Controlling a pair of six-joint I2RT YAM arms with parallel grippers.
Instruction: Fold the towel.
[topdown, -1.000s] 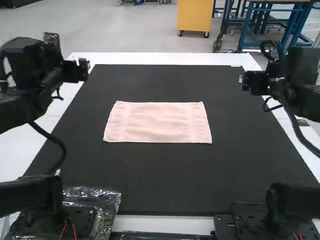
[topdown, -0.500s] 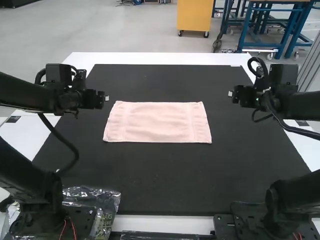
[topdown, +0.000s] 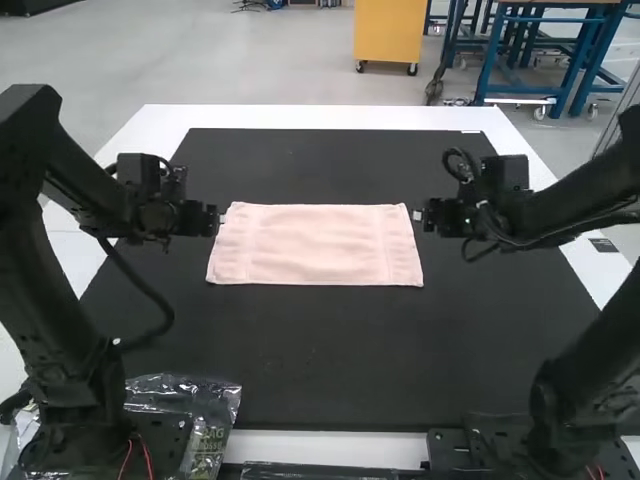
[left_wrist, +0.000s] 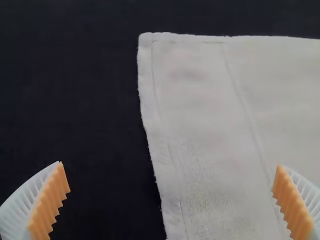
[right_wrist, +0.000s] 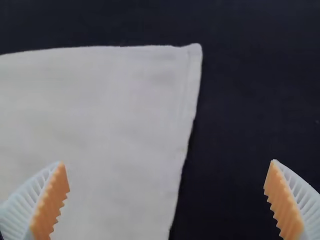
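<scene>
Bringing the left pincer (topdown: 214, 221) and the right pincer (topdown: 420, 215) inward is the change here: over the last second we've gone from out past the sides to both short ends of the towel (topdown: 315, 245), up by its far corners. Towel hasn't shifted. It lies flat in the middle of the dark mat (topdown: 330, 350) on the white surface (topdown: 330, 118), long sides running left to right, edges fairly straight, no bunching. Can't tell if it's one layer or already doubled. For the task, we read this as lining up for a two-handed grab of the far edge, with no fold made from here yet. Both pincers are released and spread wide, nothing between the pads in either. On the left one, the cloth's left edge runs through the gap: one set of orange pads (left_wrist: 50, 200) is over mat, the other over towel. Right one is the same at the right edge, one finger over cloth, one over mat. No grip on either side, and we can't confirm contact; the fabric shows no dent or pull. Next we'd likely want to drop both together, pinch the far corners, then carry that edge toward the near one. Main risk in our view: thin, soft cloth, so a high close could miss it, and uneven lifts would skew the crease. Corners should match before we let go.
</scene>
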